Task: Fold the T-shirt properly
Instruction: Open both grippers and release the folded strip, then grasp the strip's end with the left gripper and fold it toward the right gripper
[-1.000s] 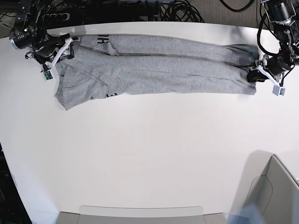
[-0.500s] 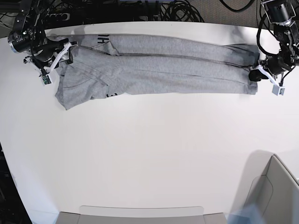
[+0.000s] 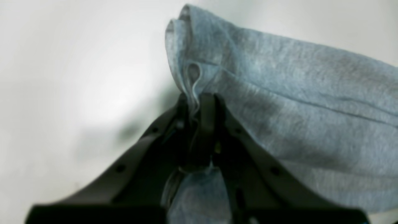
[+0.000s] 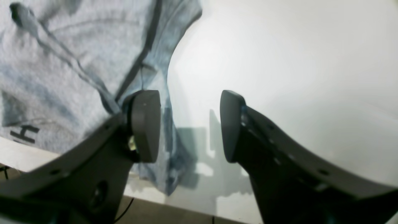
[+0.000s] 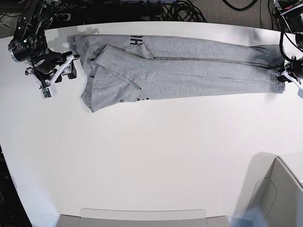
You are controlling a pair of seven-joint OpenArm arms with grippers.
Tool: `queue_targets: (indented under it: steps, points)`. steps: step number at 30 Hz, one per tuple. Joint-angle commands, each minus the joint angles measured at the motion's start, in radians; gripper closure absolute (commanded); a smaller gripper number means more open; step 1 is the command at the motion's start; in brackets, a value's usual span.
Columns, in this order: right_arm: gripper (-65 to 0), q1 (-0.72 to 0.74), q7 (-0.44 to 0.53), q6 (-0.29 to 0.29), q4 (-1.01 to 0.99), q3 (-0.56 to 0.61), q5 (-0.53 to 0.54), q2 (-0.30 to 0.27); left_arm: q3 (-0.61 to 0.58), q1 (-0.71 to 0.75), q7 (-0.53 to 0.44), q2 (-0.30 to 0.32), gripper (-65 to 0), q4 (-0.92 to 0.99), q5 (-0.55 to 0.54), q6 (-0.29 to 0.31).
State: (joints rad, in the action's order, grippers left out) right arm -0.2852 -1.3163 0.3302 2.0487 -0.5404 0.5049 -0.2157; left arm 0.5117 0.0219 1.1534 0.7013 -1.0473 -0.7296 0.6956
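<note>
The grey T-shirt (image 5: pixel 189 64) lies stretched in a long band across the far side of the white table (image 5: pixel 151 156), with black lettering showing near its left end. My left gripper (image 5: pixel 286 75) is at the band's right end. In the left wrist view the left gripper (image 3: pixel 196 104) is shut on a bunched fold of the T-shirt (image 3: pixel 295 109). My right gripper (image 5: pixel 71 66) sits just left of the shirt. In the right wrist view the right gripper (image 4: pixel 189 124) is open, and the T-shirt (image 4: pixel 62 62) reaches its left finger (image 4: pixel 144 124) but is not pinched.
Black cables (image 5: pixel 182 9) are heaped behind the table's far edge. A grey bin (image 5: pixel 279 198) stands at the near right corner and a low grey tray (image 5: pixel 142 217) at the front edge.
My left gripper has shut on the shirt's right end and drawn it rightward, so the whole shirt has slid right, away from my right gripper. The right gripper has stayed open.
</note>
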Motion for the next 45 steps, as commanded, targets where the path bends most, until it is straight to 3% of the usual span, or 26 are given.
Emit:
queue_targets:
  steps: [1, 5, 10, 14, 26, 32, 39, 45]
  points:
    - [-30.6, 0.001, 0.01, 0.005, 0.014, -0.005, 0.007, -0.004, 0.009, -0.007, 0.015, 0.031, 0.0, -0.063, -0.009, 0.003]
    - [-30.6, 0.001, 0.01, 0.005, 0.014, -0.005, 0.007, -0.003, 0.064, 0.022, 0.112, 0.025, 0.0, -0.225, -0.009, 0.003]
    - [-30.6, 0.002, 0.011, 0.005, 0.014, -0.005, 0.005, -0.003, 0.184, 0.063, 0.243, -0.076, 0.0, -0.46, -0.011, 0.003]
    - [-30.6, 0.016, 0.011, 0.005, 0.014, -0.004, 0.004, -0.001, 0.183, 0.068, 0.243, -0.165, 0.0, -0.646, -0.011, 0.003]
    - [-30.6, 0.02, 0.011, 0.005, 0.014, 0.001, 0.004, -0.001, -0.064, 0.068, 0.243, -0.345, 0.0, -0.859, -0.008, 0.003]
    - [-30.6, 0.02, 0.011, 0.005, 0.014, 0.003, 0.004, -0.001, -0.23, 0.089, 0.243, -0.395, 0.0, -0.916, -0.005, 0.003]
    - [-30.6, 0.02, 0.011, 0.005, 0.014, 0.003, 0.004, -0.001, -0.301, 0.128, 0.243, -0.406, 0.0, -0.916, -0.005, 0.003]
    - [-30.6, 0.02, 0.011, 0.005, 0.013, 0.003, 0.004, 0.0, -0.345, 0.129, 0.243, -0.452, 0.0, -0.916, 0.025, 0.003]
